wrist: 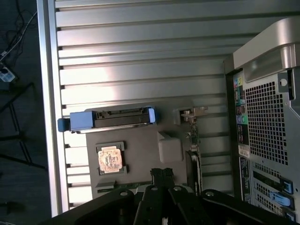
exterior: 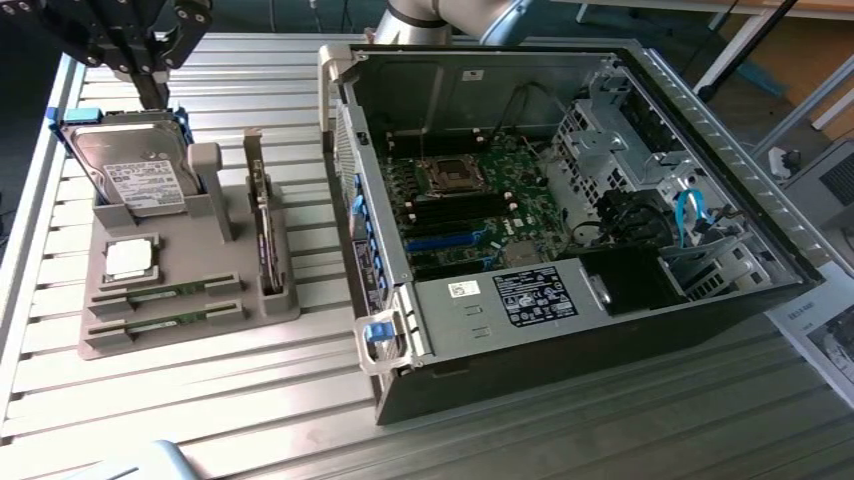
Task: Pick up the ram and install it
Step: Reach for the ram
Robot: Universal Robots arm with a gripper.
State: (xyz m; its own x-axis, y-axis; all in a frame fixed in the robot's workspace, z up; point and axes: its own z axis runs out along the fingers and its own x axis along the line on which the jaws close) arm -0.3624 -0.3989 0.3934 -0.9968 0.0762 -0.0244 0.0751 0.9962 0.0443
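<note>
Ribbed aluminium surface [exterior: 561,440] carries a grey tray [exterior: 187,337] and an open computer case [exterior: 414,85]. Claw [exterior: 150,88] hangs over the hard drive [exterior: 134,170]; it is fully shut, holding nothing. Ram [exterior: 171,296] lies in the tray's slots, well apart from the claw, beyond the processor [exterior: 130,260]. Dark floor with cables [wrist: 14,28] borders the surface.

- The ram shows as two long, thin green circuit-board sticks, both seated in narrow slots of the grey holder [exterior: 187,265].
- The first stick [exterior: 180,292] lies lengthwise in the slot one row in from the holder's near edge in the exterior view, with little more than its thin green top showing.
- In the wrist view its green strip [wrist: 112,187] is partly hidden.
- The second stick [exterior: 180,319] lies in the outermost slot along that near edge, parallel to the first, just beside it and not touching.
</note>
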